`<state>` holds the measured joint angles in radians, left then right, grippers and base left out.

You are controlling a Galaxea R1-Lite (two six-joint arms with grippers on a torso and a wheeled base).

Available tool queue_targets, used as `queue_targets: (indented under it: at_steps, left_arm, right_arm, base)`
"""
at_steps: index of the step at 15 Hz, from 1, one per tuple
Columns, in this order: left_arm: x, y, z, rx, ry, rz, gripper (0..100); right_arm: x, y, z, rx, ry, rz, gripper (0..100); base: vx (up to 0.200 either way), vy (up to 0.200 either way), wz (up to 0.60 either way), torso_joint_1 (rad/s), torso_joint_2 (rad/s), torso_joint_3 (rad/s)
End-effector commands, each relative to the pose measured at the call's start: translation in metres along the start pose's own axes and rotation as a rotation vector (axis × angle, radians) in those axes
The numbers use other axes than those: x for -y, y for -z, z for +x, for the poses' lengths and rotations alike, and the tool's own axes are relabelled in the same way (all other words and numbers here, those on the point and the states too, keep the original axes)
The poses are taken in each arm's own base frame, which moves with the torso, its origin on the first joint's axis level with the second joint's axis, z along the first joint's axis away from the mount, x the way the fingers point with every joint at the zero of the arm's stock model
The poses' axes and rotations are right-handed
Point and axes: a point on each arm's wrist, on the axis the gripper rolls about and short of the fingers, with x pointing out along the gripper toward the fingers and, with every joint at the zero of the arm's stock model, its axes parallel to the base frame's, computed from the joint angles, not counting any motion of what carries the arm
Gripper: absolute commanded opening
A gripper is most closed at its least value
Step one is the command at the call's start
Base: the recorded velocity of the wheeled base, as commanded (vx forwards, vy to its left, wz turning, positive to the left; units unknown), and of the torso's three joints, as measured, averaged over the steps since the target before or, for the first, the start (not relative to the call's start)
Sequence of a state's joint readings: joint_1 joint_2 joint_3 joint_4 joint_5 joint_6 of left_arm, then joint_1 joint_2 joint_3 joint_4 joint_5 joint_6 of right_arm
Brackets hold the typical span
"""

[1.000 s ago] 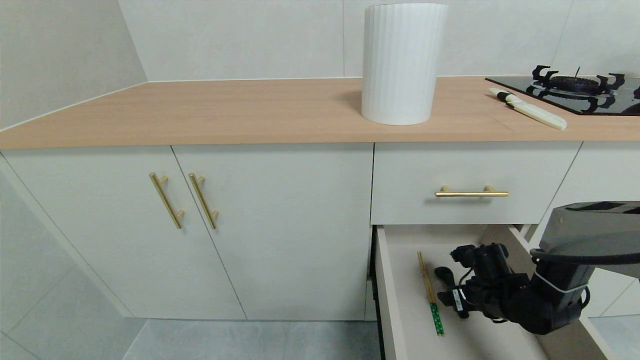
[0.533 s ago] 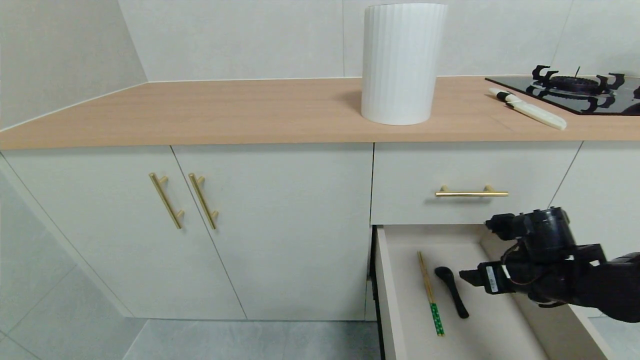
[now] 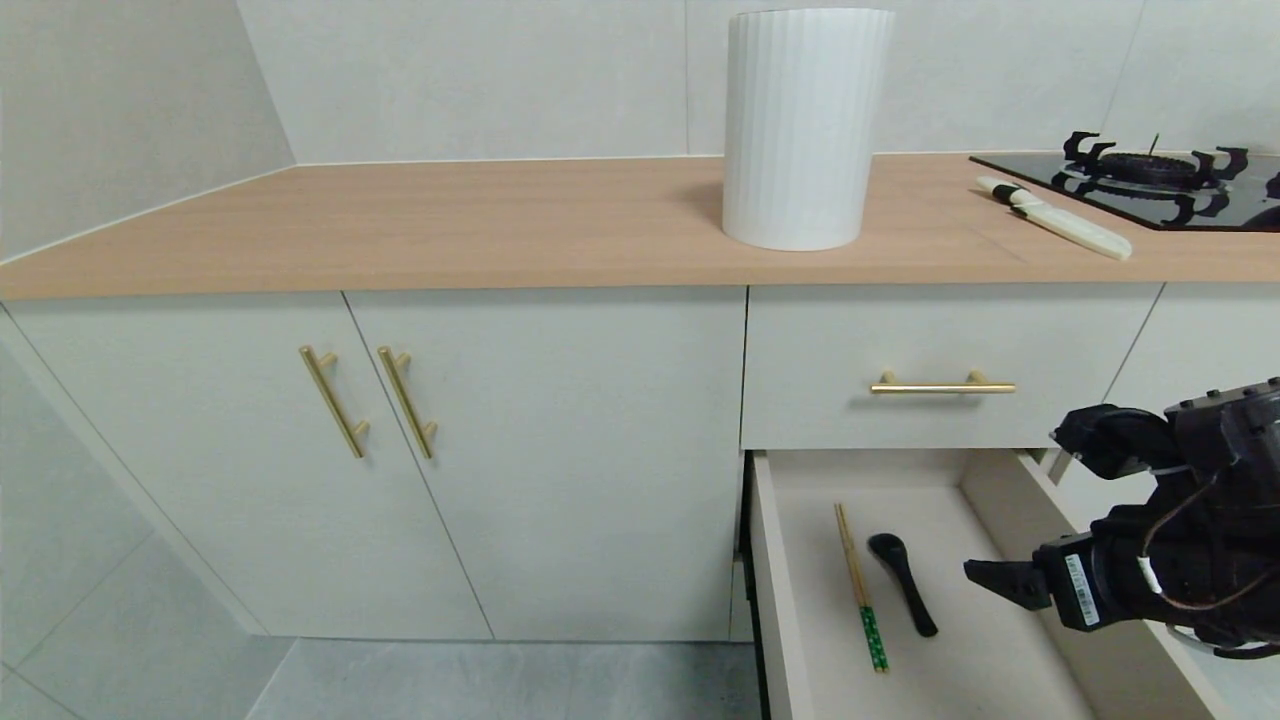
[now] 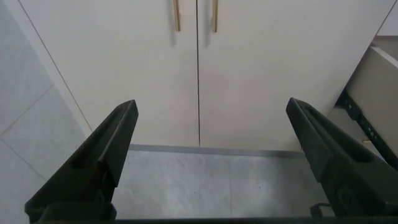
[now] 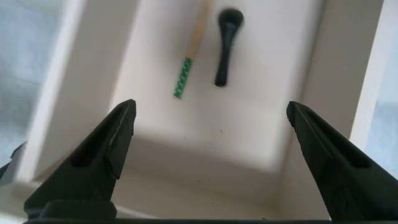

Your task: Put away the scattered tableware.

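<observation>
The right pincer point(image 5: 209, 112) is pulling up and out toward the right side of the open drawer point(image 3: 775, 560); a second ago it was sitting low inside, right over the black spoon point(image 3: 903, 580). Its fingers are standing wide apart, gripping nothing and touching nothing, and the spoon is now lying uncovered below it.

The spoon is lying flat on the drawer floor, its rounded bowl pointing toward the back and its slim handle toward the front. It is resting just beside a pair of wooden chopsticks point(image 3: 860, 585), close but not touching, on the side away from the drawer's left wall. The chopsticks are lying together as a pair, their green patterned ends pointing toward the front.

The left pincer point(image 4: 209, 109) is also gaping wide and carrying nothing, facing the closed cupboard doors point(image 4: 199, 68) and the grey floor.

Up on the counter point(image 3: 450, 220), a pale knife point(image 3: 1055, 218) with a black band is lying at an angle just beside the black stove point(image 3: 1150, 180), well apart from a tall white ribbed container point(image 3: 797, 130).
</observation>
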<state>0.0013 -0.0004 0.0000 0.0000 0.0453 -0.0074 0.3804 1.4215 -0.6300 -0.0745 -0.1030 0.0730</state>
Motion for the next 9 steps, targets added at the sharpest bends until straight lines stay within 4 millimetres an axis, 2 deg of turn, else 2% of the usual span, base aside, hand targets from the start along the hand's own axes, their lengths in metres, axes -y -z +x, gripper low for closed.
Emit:
queue_targets:
  at_steps: [1, 9]
  left_arm:
    - [0.0000, 0.0000, 0.0000, 0.000, -0.001, 0.000, 100]
    - [0.0000, 0.0000, 0.0000, 0.000, -0.001, 0.000, 100]
  right_arm:
    - [-0.0012, 0.0008, -0.0058, 0.018, -0.007, -0.005, 100]
    - [-0.0064, 0.0070, -0.0056, -0.037, -0.027, -0.043, 100]
  base:
    - [-0.200, 0.000, 0.00, 0.007, 0.00, -0.007]
    - [-0.200, 0.000, 0.00, 0.002, 0.00, -0.001]
